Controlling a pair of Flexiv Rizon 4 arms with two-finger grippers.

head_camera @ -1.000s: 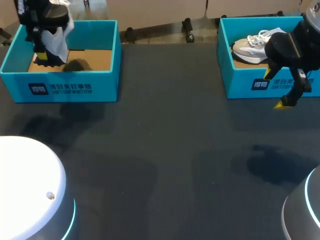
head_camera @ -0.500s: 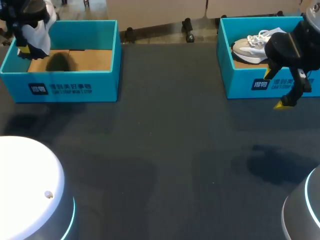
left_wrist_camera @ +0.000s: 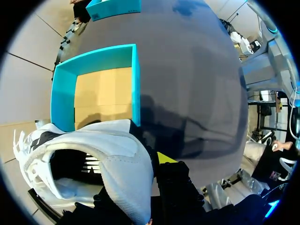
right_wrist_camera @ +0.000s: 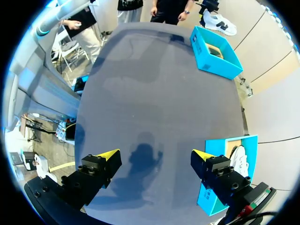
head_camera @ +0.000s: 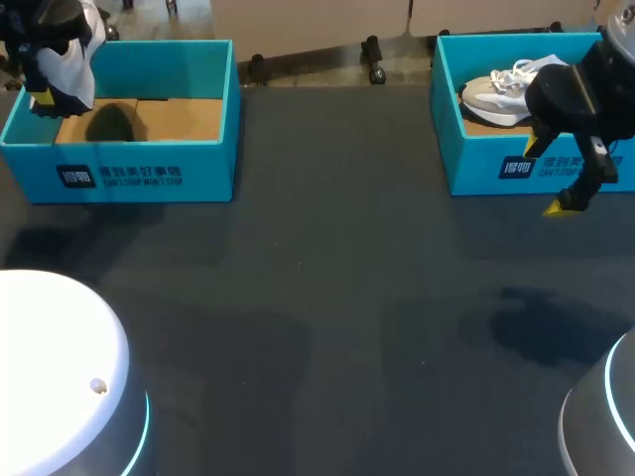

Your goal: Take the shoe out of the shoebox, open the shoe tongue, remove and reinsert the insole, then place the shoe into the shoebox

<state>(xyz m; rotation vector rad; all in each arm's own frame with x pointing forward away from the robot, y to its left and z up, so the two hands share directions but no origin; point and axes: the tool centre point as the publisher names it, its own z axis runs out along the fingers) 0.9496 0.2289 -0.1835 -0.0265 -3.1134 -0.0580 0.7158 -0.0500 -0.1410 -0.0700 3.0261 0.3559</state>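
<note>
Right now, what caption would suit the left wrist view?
Left gripper holding a white shoe, the open teal shoebox ahead of it.

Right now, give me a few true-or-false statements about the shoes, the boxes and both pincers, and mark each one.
1. The left pincer holds a white shoe lifted clear of the left shoebox. True.
2. A shoe lies in the left shoebox. False: it is empty.
3. The right pincer is shut on a shoe. False: it hangs open and empty in front of the right shoebox.
4. A pale shoe lies in the right shoebox. True.
</note>
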